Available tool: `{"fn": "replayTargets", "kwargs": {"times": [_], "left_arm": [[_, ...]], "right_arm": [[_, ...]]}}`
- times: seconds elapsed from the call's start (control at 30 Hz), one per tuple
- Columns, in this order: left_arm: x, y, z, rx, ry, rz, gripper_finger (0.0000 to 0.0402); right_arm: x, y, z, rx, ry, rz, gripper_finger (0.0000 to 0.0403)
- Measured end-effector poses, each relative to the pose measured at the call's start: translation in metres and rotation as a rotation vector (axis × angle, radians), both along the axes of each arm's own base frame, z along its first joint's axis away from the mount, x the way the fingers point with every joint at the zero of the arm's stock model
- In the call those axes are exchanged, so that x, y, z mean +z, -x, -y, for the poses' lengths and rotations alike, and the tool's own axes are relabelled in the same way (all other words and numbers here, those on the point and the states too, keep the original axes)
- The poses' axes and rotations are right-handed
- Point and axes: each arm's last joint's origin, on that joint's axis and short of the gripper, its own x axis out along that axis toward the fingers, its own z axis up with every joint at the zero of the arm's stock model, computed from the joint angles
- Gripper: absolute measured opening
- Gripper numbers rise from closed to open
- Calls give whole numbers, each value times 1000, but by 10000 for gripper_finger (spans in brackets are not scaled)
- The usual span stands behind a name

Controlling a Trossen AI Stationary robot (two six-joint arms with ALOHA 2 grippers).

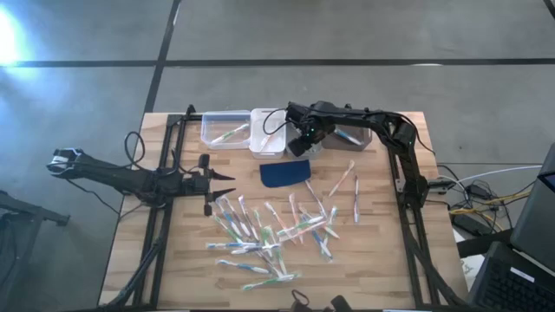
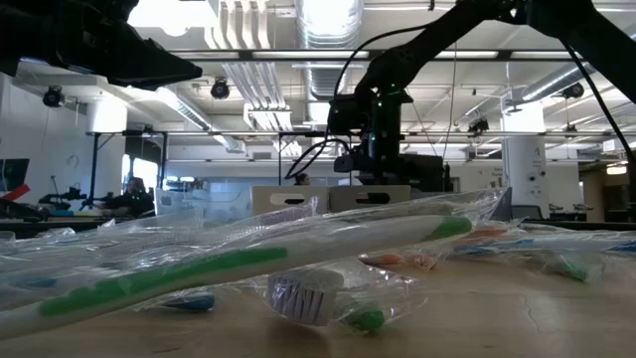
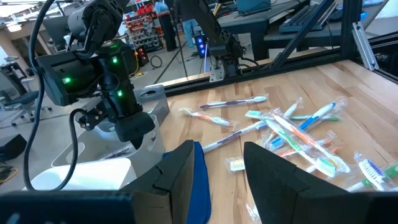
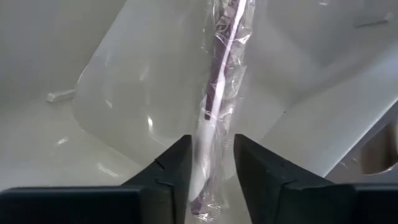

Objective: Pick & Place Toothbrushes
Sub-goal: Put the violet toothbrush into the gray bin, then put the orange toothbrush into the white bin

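Observation:
My right gripper (image 1: pixel 303 139) points down over the grey bin just right of the white bin (image 1: pixel 264 143), at the table's far edge. Its fingers (image 4: pixel 174 174) stand parted. A purple-handled toothbrush in a clear wrapper (image 4: pixel 219 87) runs between them and down into the bin (image 4: pixel 118 93). Several wrapped toothbrushes (image 1: pixel 269 230) with green, blue and orange accents lie flat and scattered on the wooden table. My left gripper (image 1: pixel 227 182) is level and open to the left of that pile, with nothing between its fingers (image 3: pixel 180 174). My right gripper has the wrapped toothbrush's handle end (image 4: pixel 208 155) between its parted fingers, which point down from above along the brush. The wrapper lies close to one finger. I cannot tell whether either finger touches it.
A clear bin (image 1: pixel 224 130) with a green toothbrush in it stands left of the white bin, and a third bin (image 1: pixel 351 134) stands to its right. A dark blue pad (image 1: pixel 284 172) lies in front of the bins. Black frame rails (image 1: pixel 406 217) run along both sides of the table.

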Motion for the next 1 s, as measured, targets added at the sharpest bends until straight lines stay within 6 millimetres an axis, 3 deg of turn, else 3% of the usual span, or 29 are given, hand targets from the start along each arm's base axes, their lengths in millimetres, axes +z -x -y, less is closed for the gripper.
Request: {"fn": "replayTargets", "kwargs": {"times": [0.27,0.53,0.8,1.0], "left_arm": [[0,0,0,0,0,0,147],[0,0,0,1,0,0,147],[0,0,0,0,0,0,147],[0,0,0,1,0,0,147]], "right_arm": [[21,0,1,32,-1,-11,166],[48,0,0,47,12,9,187],[93,11,-16,76,78,94,161],[134,25,-42,110,148,176,128]]}}
